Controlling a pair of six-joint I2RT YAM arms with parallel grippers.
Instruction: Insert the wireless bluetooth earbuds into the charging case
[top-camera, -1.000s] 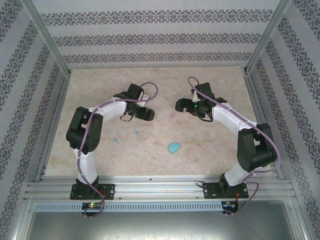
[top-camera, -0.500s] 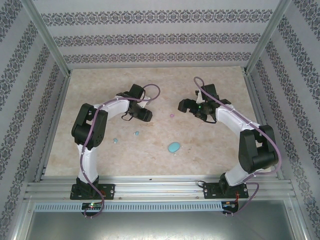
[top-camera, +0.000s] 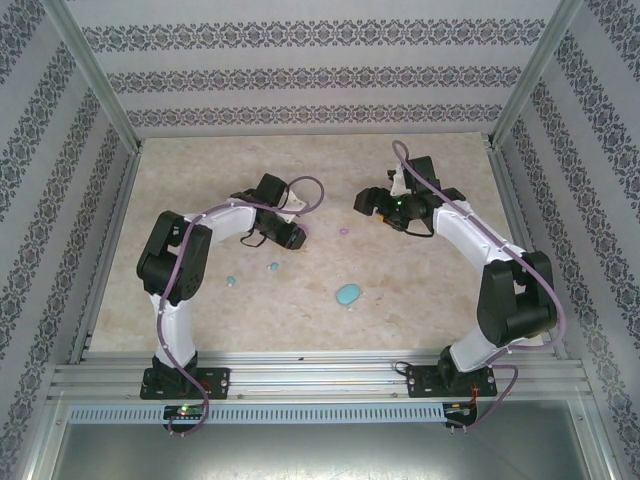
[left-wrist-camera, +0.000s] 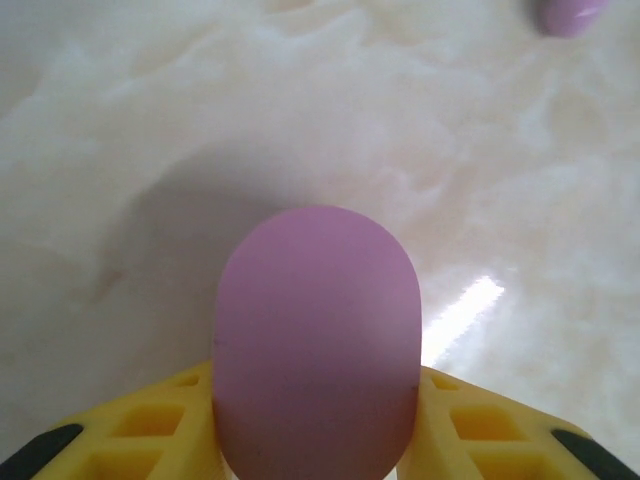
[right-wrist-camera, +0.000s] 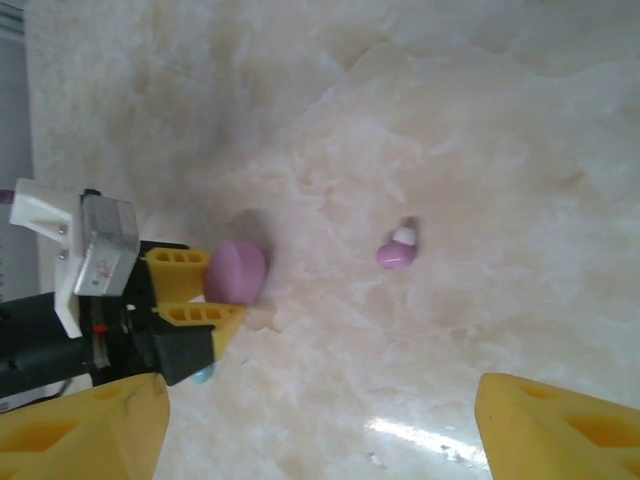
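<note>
While left gripper (left-wrist-camera: 316, 440) clamps the pink charging case (left-wrist-camera: 316, 320), right gripper (right-wrist-camera: 320, 430) hangs wide-open near pink earbud (right-wrist-camera: 397, 250), seemingly mid-worktop (right-wrist-camera: 470, 120).

Left fingers (left-wrist-camera: 150, 435) clamped; right fingers (right-wrist-camera: 85, 430) wide apart

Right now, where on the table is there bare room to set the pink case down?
Bare: the far strip of table behind both tools, and the near edge in front of the light-blue case. Crowded: between the left tool and right tool, around the pink earbud.
</note>
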